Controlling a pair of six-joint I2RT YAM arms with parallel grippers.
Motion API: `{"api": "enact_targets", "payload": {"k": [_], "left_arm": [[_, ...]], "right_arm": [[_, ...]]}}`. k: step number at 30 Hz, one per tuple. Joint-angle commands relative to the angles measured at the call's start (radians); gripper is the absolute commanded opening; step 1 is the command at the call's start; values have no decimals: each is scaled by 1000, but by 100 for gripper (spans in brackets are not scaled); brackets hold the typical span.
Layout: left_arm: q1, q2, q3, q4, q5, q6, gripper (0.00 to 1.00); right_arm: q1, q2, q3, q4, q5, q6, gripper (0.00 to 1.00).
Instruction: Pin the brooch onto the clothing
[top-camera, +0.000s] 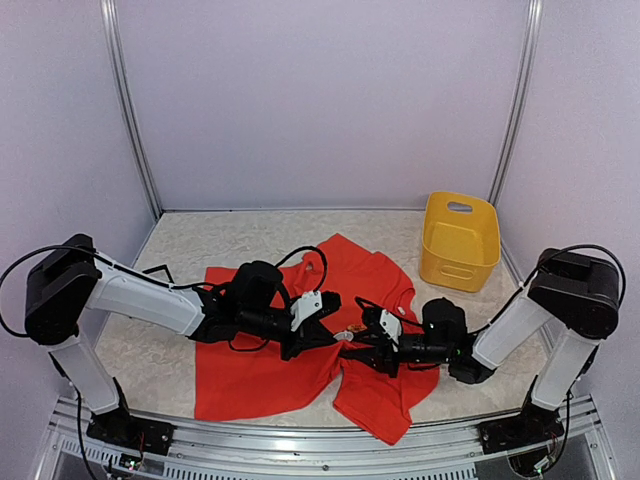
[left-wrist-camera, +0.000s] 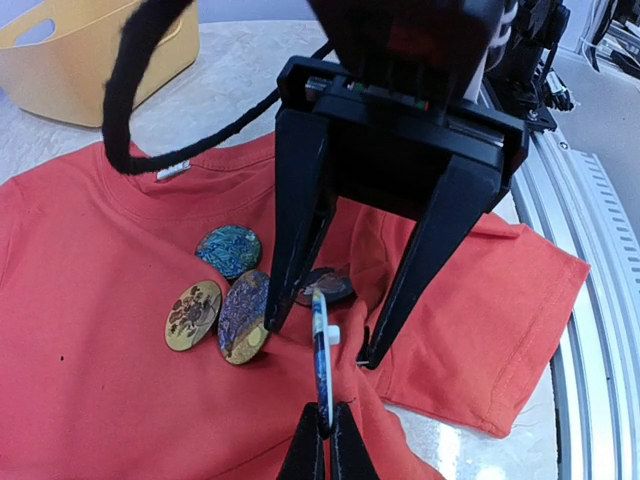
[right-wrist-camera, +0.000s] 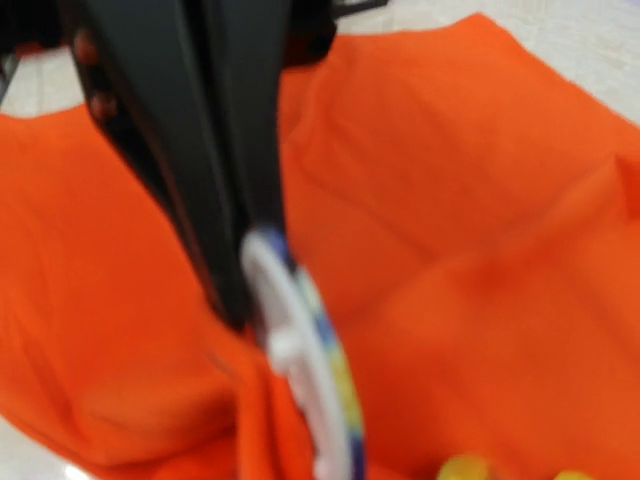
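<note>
The red T-shirt (top-camera: 260, 380) lies crumpled on the table and fills the left wrist view (left-wrist-camera: 90, 400) and the right wrist view (right-wrist-camera: 480, 150). My left gripper (left-wrist-camera: 328, 412) is shut on a round blue brooch (left-wrist-camera: 321, 350), held edge-on with its white clasp towards a raised fold of the shirt. The brooch's white back shows blurred in the right wrist view (right-wrist-camera: 305, 350). My right gripper (left-wrist-camera: 320, 345) faces it, jaws partly open, one fingertip on each side of the fold. In the top view the left gripper (top-camera: 340, 340) and the right gripper (top-camera: 360, 348) meet over the shirt's middle.
Several other round brooches lie on the shirt near the collar, among them a gold one (left-wrist-camera: 193, 315) and a blue-green one (left-wrist-camera: 228, 250). A yellow basket (top-camera: 460, 240) stands at the back right. A black cable (left-wrist-camera: 140, 100) hangs across. The metal rail (left-wrist-camera: 590, 250) runs along the table's near edge.
</note>
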Motion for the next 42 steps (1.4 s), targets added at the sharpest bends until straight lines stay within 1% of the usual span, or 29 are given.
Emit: {"api": "enact_targets", "payload": {"k": [1, 5, 8, 13, 14, 18, 22, 23, 34, 37, 42], "left_arm": [[-1, -32, -7, 32, 0, -10, 0], [-1, -32, -10, 34, -8, -11, 0], [-2, -33, -13, 48, -12, -15, 0], [-2, -42, -20, 70, -14, -23, 0], [-2, -43, -22, 70, -15, -23, 0], [-3, -54, -40, 88, -4, -27, 0], [-4, -62, -44, 101, 7, -26, 0], [-4, -62, -44, 101, 7, -25, 0], [-9, -67, -56, 113, 11, -31, 0], [-9, -71, -61, 119, 1, -31, 0], [-10, -76, -68, 131, 3, -29, 0]], "right_arm": [[-12, -92, -11, -44, -16, -23, 38], [-12, -116, 2, -72, -37, -17, 37], [-12, -102, 3, -59, -26, -9, 30], [-12, -50, 2, -39, -24, 7, 30], [-12, -39, -1, -30, -25, 15, 27], [-13, 0, -8, 4, -27, 53, 11], [-15, 23, -9, 24, -32, 59, 1], [-15, 24, -7, 24, -35, 59, 0], [-24, 30, 22, -9, -24, 59, 0], [-25, 17, 12, -24, -24, 54, 2], [-24, 11, 11, -43, -21, 44, 0]]}}
